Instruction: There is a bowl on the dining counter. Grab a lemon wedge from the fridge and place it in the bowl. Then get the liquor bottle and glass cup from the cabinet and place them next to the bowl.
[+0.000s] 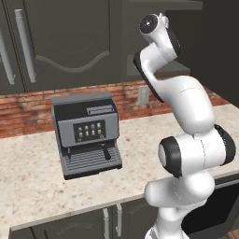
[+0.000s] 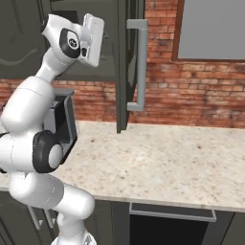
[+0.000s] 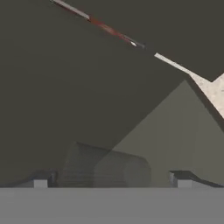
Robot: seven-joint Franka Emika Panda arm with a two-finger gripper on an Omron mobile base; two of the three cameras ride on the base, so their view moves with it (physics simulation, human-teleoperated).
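In the hand view, my gripper (image 3: 112, 181) is open, with its two dark fingertips (image 3: 40, 181) set wide apart at the bottom. Between them stands the glass cup (image 3: 105, 168), a greyish translucent tumbler, close in front of the hand; the fingers are not touching it. It stands inside the dark cabinet (image 3: 87, 87). In the right base view my white hand (image 2: 92, 38) is raised high and points into the cabinet beside its open door (image 2: 122, 72). In the left base view the arm's upper end (image 1: 156, 25) reaches up against the dark cabinet front.
A grey coffee machine (image 1: 86, 135) stands on the speckled wall counter (image 1: 28, 177) below my arm, against a red brick wall (image 2: 191, 95). The open door's bar handle (image 2: 139, 67) juts out to the right of my hand. Dark lower cabinets (image 1: 93, 224) run under the counter.
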